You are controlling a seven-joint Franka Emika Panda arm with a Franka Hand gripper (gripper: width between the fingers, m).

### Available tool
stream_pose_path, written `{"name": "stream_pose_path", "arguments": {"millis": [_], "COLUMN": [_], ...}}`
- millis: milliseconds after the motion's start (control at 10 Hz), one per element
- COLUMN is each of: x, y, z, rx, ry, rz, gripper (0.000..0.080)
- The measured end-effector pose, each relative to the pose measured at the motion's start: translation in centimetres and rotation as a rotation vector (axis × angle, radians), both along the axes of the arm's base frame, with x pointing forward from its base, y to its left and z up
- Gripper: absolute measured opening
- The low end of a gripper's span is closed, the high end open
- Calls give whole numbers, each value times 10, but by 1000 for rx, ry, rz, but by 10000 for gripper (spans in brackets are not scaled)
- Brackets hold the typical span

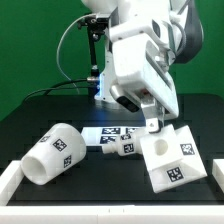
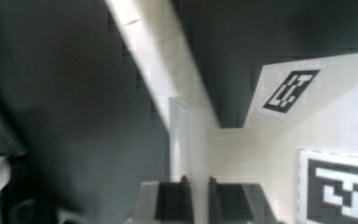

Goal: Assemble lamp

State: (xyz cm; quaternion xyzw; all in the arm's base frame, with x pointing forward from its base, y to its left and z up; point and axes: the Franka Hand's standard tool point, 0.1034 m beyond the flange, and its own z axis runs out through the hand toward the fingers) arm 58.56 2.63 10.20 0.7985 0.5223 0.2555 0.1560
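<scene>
The angular white lamp base (image 1: 168, 158) with square tags sits at the exterior view's right. My gripper (image 1: 152, 124) is at its upper left corner, and its fingers (image 2: 176, 200) are shut on a thin white wall of the base (image 2: 247, 140). The tapered shade (image 1: 55, 153) lies on its side at the exterior view's left. The bulb (image 1: 122, 146) lies between the shade and the base, just in front of the marker board (image 1: 110, 131). The shade and bulb are out of the wrist view.
A white rim (image 1: 100, 212) borders the black table along the front and at the left. A post with cables (image 1: 95, 60) stands behind the arm. A white bar (image 2: 149, 50) crosses the wrist view diagonally above the base.
</scene>
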Motion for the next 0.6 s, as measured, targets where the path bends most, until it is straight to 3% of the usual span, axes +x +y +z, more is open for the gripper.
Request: {"name": "stream_pose_path", "arguments": {"millis": [500,600], "x": [-4,-2], "y": [-4,8], "z": [-5,-6], "rx": [-4,6], "ry": [34,-9], "rz": [-3,4], "gripper": [42,42]}}
